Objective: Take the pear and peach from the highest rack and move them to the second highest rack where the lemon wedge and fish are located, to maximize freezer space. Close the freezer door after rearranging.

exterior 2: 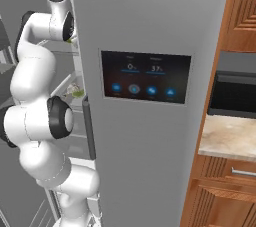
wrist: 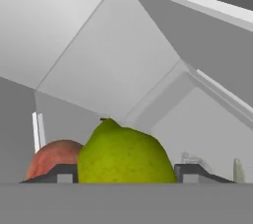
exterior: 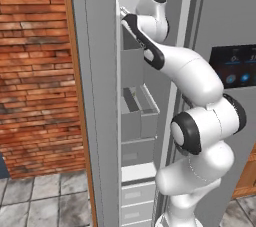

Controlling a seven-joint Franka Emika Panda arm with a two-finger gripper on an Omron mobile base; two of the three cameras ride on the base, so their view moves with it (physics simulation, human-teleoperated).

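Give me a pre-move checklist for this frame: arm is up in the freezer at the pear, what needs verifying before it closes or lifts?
1. Freezer door open enough for the arm: ok, the arm reaches inside past it.
2. Pear lined up with the gripper: ok, it sits between the two finger tips in the hand view.
3. Fingers touching the pear: cannot tell, the tips are barely in view.
4. Peach out of the way: not ok, it sits right beside the pear behind one finger tip.
5. Room on the second rack: cannot tell.
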